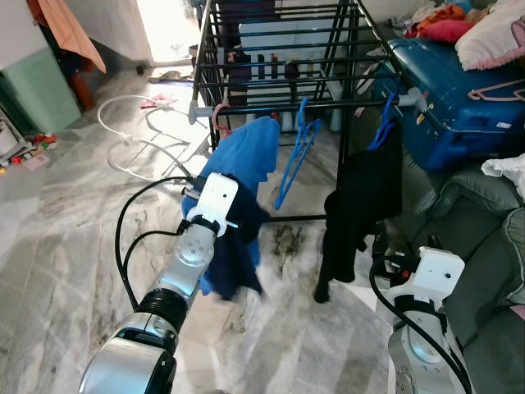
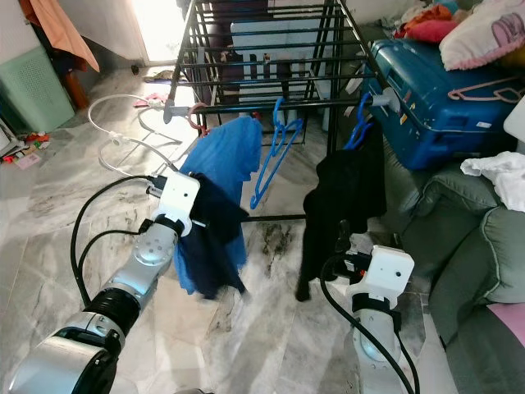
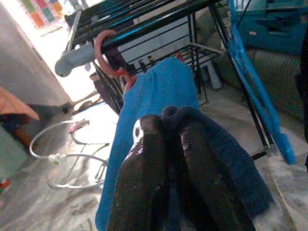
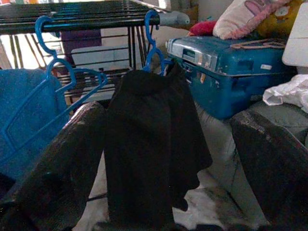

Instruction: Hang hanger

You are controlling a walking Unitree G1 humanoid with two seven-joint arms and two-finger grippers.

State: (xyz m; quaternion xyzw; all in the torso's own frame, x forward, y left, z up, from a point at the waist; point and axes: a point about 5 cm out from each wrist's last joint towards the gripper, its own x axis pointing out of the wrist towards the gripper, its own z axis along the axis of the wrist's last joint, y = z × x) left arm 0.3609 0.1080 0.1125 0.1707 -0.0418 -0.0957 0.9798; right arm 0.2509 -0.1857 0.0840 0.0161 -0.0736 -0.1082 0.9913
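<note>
The black drying rack [image 1: 279, 49] stands on the marble floor [image 1: 74, 222], and everything here hangs from or sits around it. Beside the rack's far end lies the blue suitcase [image 1: 459, 98], with pillows [image 1: 492, 33] piled on top and a grey sofa [image 1: 484, 230] nearer the camera. On the rack's front rail, toward the suitcase end, a black garment [image 1: 357, 209] hangs from a blue hanger [image 1: 384, 123]. At the other end of that rail a blue shirt [image 1: 246, 164] hangs on a pink hanger [image 3: 108, 57], its hook over the rail beside the grey end cap. Between those two, an empty blue hanger [image 1: 294, 156] dangles from the same rail. A white hose [image 1: 139, 139] curls on the floor beyond the rack's shirt end. The left tool [image 3: 166, 159] is up at the blue shirt, its two black fingers [image 3: 144, 168] pressed together with a fold of dark navy cloth pinched between them. The right tool [image 4: 168, 159] sits low, just in front of the black garment, its fingers spread wide apart and touching nothing
</note>
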